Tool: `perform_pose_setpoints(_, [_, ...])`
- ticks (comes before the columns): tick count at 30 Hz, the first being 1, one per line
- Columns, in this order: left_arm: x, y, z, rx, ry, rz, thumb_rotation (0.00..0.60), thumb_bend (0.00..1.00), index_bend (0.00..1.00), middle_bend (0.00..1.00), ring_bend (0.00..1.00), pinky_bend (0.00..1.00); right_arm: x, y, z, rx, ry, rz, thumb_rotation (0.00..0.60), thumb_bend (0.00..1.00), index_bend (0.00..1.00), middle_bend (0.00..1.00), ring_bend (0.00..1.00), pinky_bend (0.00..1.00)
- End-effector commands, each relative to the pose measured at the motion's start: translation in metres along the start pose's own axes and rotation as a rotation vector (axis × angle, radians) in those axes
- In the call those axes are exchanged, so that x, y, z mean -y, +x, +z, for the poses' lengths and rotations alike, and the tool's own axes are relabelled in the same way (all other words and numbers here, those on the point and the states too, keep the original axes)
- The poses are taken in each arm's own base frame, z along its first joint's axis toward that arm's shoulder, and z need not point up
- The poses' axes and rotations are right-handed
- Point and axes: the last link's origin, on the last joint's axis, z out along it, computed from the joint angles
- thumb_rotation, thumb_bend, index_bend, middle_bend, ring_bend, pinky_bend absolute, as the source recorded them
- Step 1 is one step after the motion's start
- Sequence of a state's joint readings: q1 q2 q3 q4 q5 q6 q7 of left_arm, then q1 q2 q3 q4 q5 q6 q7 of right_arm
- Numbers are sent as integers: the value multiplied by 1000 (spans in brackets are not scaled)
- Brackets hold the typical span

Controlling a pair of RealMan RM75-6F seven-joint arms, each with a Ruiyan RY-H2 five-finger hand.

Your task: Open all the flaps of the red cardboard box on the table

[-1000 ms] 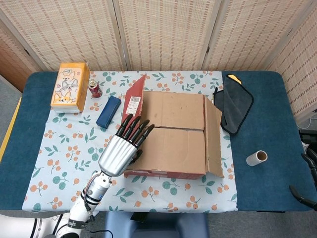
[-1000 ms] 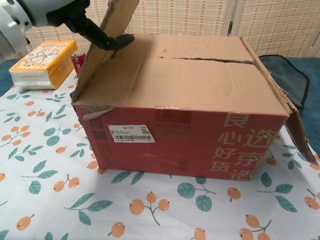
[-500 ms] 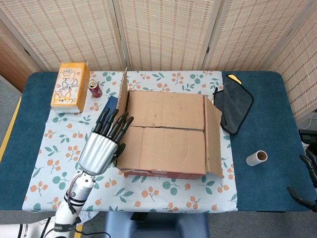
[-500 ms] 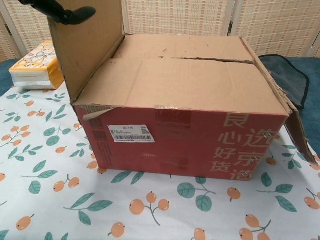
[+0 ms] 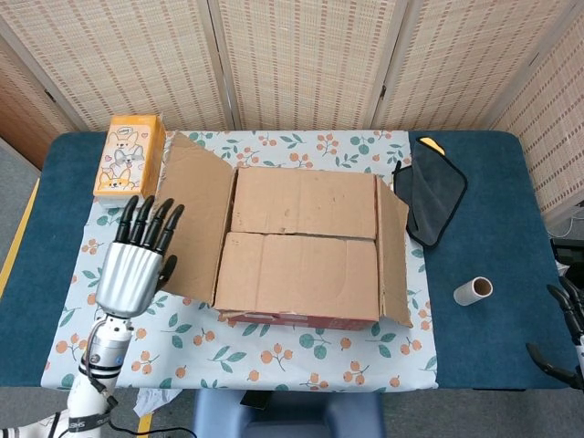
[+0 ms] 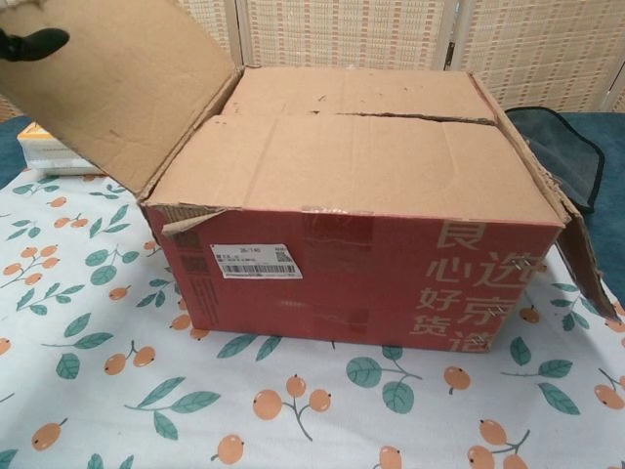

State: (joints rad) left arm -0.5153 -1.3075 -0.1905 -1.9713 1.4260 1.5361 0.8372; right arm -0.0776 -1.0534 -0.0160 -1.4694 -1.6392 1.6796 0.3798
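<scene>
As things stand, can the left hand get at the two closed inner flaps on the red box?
Probably yes. The left hand sits beside the left flap, which is folded outward, so the inner flaps lie bare on top of the red box with nothing over them.

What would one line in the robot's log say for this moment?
left hand: fingers on left flap, folded outward | right flap: open | two middle flaps: closed | right hand: idle at table edge
</scene>
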Motion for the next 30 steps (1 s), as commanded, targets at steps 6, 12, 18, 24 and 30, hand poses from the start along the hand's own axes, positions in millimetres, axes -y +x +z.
perform_pose_setpoints(6, [41,-3,-17,22,82,-48,600,404,23,146,40,43,13,-8,13,40,29,-40,600,338,0,0,0,0])
perform_pose_setpoints(12, [52,-4,-51,98,34,-98,600,404,26,146,50,55,51,-4,45,78,143,-87,600,337,0,0,0,0])
perform_pose_setpoints(18, [65,-7,-75,128,25,-130,600,404,26,146,49,59,82,7,75,68,208,-112,600,337,0,0,0,0])
perform_pose_setpoints(24, [83,-19,-95,176,58,-119,600,404,26,146,50,56,141,4,139,117,292,-122,600,337,0,0,0,0])
perform_pose_setpoints(30, [92,-18,-96,178,60,-143,600,404,26,146,50,55,180,-20,189,103,358,-102,600,338,0,0,0,0])
